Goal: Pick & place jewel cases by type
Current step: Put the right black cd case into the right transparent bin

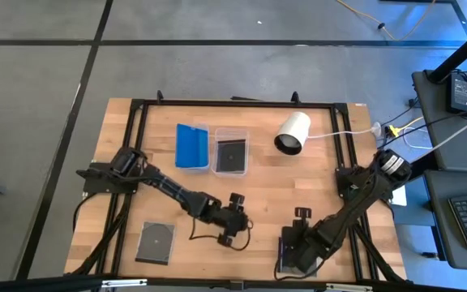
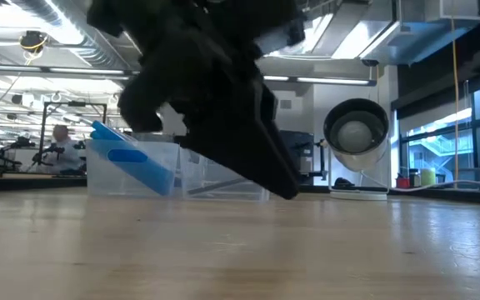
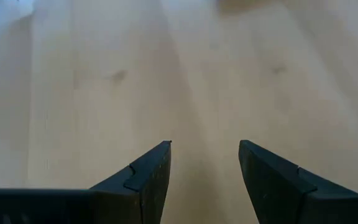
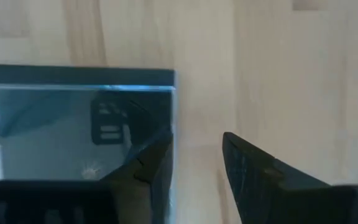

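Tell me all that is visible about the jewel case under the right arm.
The jewel case is flat, square, translucent blue plastic with a dark strip along one edge. It lies flat on the wooden table near the front edge, mostly hidden from above by the right tool. One finger overlaps its edge, the other stands beside it over bare wood; contact is unclear.

Translucent blue jewel case (image 4: 73,124) flat on pale wood table (image 4: 291,74), right end effector (image 4: 194,158) straddling its edge — 2 dark fingers (image 4: 260,180) apart

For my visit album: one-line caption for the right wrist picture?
Right tool straddling the edge of a jewel case on the wooden table.
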Controlling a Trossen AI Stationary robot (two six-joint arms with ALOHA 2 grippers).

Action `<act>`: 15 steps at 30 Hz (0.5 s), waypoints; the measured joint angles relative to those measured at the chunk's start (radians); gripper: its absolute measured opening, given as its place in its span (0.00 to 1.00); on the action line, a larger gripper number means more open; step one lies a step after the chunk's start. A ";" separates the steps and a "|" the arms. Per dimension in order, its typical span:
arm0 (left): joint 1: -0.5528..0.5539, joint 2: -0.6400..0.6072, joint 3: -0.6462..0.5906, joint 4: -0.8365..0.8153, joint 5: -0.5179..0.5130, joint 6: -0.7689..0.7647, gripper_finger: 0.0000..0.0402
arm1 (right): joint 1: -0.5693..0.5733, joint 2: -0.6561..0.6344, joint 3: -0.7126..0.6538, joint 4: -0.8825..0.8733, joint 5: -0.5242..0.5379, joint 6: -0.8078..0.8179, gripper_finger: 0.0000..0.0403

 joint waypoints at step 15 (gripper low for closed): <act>0.050 -0.246 -0.556 0.812 0.102 0.037 0.46 | -0.064 -0.208 -0.209 0.352 -0.011 -0.114 0.35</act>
